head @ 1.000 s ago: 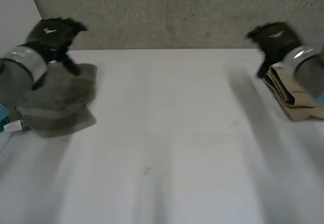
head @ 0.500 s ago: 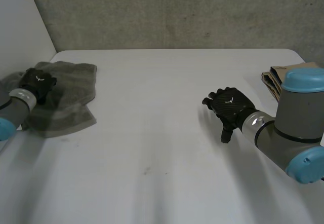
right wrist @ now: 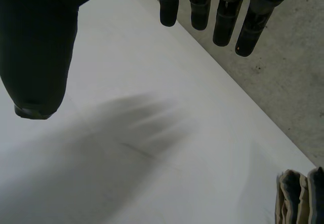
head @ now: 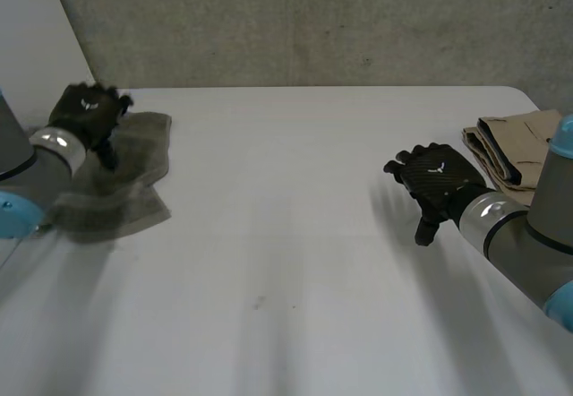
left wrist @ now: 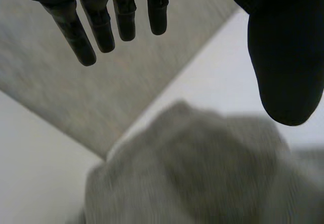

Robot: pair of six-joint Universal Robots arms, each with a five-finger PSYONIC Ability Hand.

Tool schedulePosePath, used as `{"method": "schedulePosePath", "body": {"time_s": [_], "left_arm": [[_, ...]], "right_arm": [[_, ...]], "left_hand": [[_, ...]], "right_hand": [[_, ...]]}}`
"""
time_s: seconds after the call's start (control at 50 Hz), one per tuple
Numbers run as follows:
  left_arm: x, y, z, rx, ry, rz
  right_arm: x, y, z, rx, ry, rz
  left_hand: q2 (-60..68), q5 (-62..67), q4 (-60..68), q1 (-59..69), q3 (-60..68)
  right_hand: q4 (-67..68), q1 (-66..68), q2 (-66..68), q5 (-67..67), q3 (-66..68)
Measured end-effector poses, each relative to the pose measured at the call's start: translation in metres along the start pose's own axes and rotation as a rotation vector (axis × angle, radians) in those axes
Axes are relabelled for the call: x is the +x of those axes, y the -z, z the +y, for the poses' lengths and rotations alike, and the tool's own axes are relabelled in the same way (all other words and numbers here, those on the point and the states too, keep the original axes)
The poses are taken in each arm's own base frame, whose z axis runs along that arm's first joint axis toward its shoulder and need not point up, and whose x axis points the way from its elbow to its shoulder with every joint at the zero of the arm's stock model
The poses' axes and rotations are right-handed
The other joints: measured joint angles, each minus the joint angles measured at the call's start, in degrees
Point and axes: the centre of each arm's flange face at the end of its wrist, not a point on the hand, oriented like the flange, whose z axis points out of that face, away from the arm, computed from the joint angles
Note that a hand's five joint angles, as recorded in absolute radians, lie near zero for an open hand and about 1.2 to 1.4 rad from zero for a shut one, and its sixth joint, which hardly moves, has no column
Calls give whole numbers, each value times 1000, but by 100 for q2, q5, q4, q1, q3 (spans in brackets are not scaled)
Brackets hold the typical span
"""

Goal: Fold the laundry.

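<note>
White surface [head: 286, 262] before a concrete wall [head: 313, 20], middle bare. Grey towel [head: 125, 185] rumpled at the left edge, not yet folded. Left hand [head: 85, 111] above the towel's far side, fingers straight, thumb apart, nothing clamped; seemingly clear of the cloth, contact hard to rule out. Right hand [head: 436, 179] over bare surface, fingers spread and relaxed, holding nothing, well apart from the towel. Judged step: approach to the first grasp. Calls next for lowering the left hand onto an edge or corner, pinching it, and drawing the towel toward the middle, with the right hand crossing to take a second corner. Folded beige garment [head: 519, 145] at the right edge, near the right hand. No obstruction between left hand and towel; long reach only for the right arm.
</note>
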Motion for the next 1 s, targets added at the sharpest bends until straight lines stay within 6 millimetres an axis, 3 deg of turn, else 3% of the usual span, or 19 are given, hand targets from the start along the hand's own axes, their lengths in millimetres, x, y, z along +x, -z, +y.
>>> {"method": "schedulePosePath", "body": {"time_s": [0.22,0.3,0.36,0.4,0.44,0.46,0.5,0.58,0.66,0.7,0.72,0.78,0.8,0.84,0.88,0.96,0.98,1.0], "left_arm": [[-25,-16,73,-168,-227,-17],[-30,-21,82,-176,-274,-33],[-35,-28,94,-176,-330,-60],[-36,-32,98,-168,-347,-73],[-34,-34,99,-159,-352,-80],[-33,-36,98,-150,-354,-85],[-31,-36,95,-139,-354,-89],[-21,-34,69,-80,-332,-114],[-3,-18,9,38,-217,-140],[1,-13,-2,61,-191,-140],[18,5,-41,146,-86,-118],[44,34,-84,245,44,-56],[48,38,-89,258,63,-44],[78,65,-116,317,168,51],[108,87,-130,342,244,151],[160,116,-134,330,323,313],[160,116,-134,330,323,313],[194,133,-131,305,355,417]], "right_arm": [[3,-2,2,-4,-4,8],[3,-2,2,-5,-4,8],[2,-3,3,-5,-4,7],[2,-3,4,-6,-3,5],[1,-4,5,-8,-3,4],[1,-4,5,-9,-3,3],[1,-4,6,-10,-3,3],[1,-4,6,-11,-3,4],[3,-4,5,-9,-2,14],[4,-5,5,-9,-3,16],[8,-5,4,-9,-4,28],[12,-5,4,-10,-6,41],[13,-5,4,-10,-7,42],[16,-5,4,-9,-9,53],[20,-5,4,-8,-11,62],[24,-5,3,-5,-14,74],[24,-5,3,-5,-14,74],[28,-5,2,-4,-16,83]], "left_hand": [[-152,-107,-140,32,-174],[-145,-101,-136,41,-170],[1099,1111,1124,1533,1055],[2779,2673,2806,3260,2726],[3278,3022,3177,3754,3218],[4774,4589,4754,4886,4656],[5147,4877,5179,4899,5050],[5196,4877,5231,4899,5097],[5200,4877,5241,4899,5103],[5200,4877,5241,4899,5103],[5203,4877,5241,4899,5107],[5208,4877,5242,4899,5122],[5210,4877,5242,4896,5123],[5212,4877,5242,4895,5123],[5212,4877,5242,4895,5123],[5212,4877,5242,4895,5123],[5212,4877,5242,4895,5123],[4966,4765,4975,4730,4920]], "right_hand": [[0,0,0,0,0],[0,0,0,0,0],[0,0,0,0,0],[0,0,0,0,0],[0,0,0,0,0],[0,0,0,0,0],[0,0,0,0,0],[0,0,0,0,0],[0,0,0,0,0],[0,0,0,0,0],[0,0,0,0,0],[0,0,0,0,0],[0,0,0,0,0],[0,0,0,0,0],[0,0,0,0,0],[0,0,0,0,0],[0,0,0,0,0],[0,0,0,0,0]]}}
